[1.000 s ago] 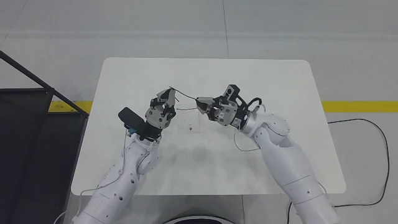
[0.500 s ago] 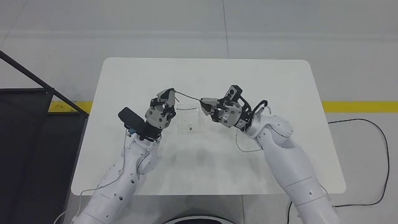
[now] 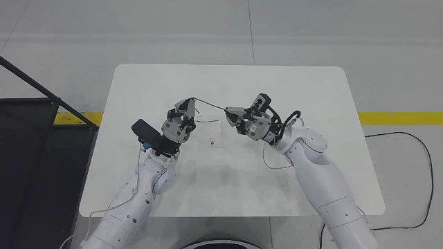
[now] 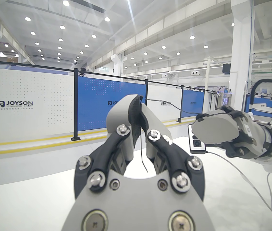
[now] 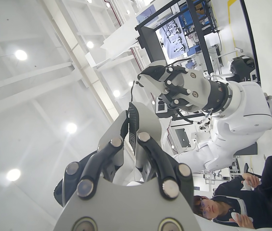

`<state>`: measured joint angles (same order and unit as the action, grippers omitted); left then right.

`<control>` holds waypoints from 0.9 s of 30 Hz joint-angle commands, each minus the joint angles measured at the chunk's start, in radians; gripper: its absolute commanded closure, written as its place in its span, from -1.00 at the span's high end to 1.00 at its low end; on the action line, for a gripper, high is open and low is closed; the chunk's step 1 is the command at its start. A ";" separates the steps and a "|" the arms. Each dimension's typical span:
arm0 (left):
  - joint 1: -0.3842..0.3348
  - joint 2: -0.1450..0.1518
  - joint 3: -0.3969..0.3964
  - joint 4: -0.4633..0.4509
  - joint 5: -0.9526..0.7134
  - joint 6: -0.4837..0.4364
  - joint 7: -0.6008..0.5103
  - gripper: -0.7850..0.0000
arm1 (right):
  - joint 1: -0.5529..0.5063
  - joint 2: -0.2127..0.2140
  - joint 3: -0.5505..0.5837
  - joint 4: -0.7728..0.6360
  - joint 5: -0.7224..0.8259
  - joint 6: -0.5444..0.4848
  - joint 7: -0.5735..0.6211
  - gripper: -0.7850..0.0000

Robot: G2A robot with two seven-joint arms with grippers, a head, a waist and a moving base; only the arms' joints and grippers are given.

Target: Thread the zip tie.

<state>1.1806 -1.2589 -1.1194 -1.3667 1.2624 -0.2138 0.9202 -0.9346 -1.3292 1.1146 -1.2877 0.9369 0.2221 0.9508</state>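
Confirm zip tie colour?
The zip tie is black, and it shows best in the left wrist view.

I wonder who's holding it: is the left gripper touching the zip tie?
Touching. The left wrist view shows the zip tie pinched between the shut fingers of the left gripper, with its loose end poking out toward the wrist.

my right gripper [image 3: 228,115] drawn a little farther from my left gripper [image 3: 189,104], sliding outward to my right in small steps, the zip tie [image 3: 208,104] pinched between the two now spanning a longer gap, stretched into a straighter line
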 commanded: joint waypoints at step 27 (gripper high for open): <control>0.000 0.000 0.000 0.000 0.000 0.000 0.000 -1.00 | 0.004 0.000 -0.012 -0.005 -0.014 0.004 0.013 -1.00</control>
<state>1.1806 -1.2589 -1.1194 -1.3667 1.2624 -0.2138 0.9202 -0.9317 -1.3294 1.1032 -1.2927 0.9229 0.2254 0.9631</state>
